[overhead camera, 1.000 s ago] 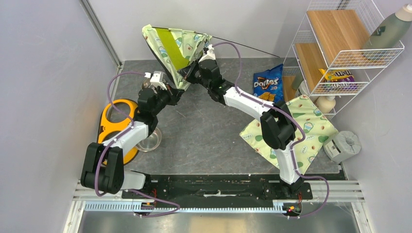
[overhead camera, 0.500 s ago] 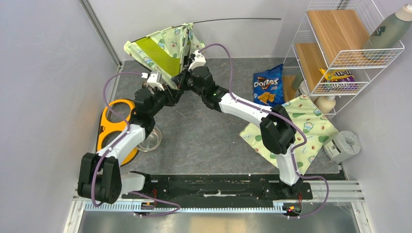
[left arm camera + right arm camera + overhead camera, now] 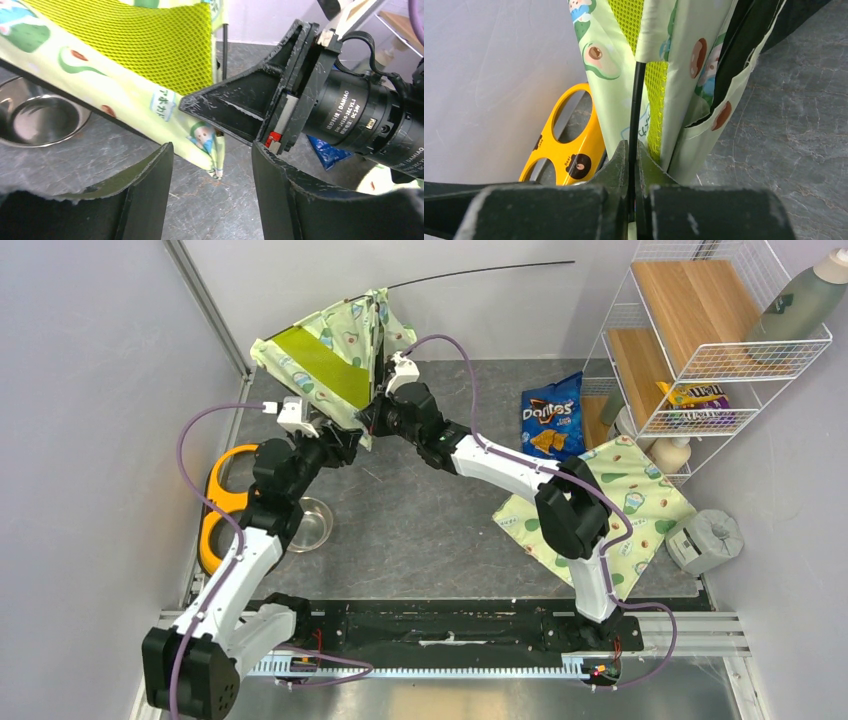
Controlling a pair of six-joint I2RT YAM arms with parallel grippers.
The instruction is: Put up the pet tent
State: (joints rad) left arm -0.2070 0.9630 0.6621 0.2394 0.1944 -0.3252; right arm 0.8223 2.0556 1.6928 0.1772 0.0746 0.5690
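Right end effector (image 3: pixel 631 150) clamps black pole (image 3: pixel 636 100); left end effector (image 3: pixel 211 150) spread, empty, beside pet tent (image 3: pixel 325 355) corner. Risk: flexed pole slips, springs out, tent collapses.

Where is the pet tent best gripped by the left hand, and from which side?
The pet tent's free lower corner: a thin flat fabric flap hanging straight ahead of the open left hand. Probably come in head-on from the near side, keeping left of the right hand, which pinches the black pole.
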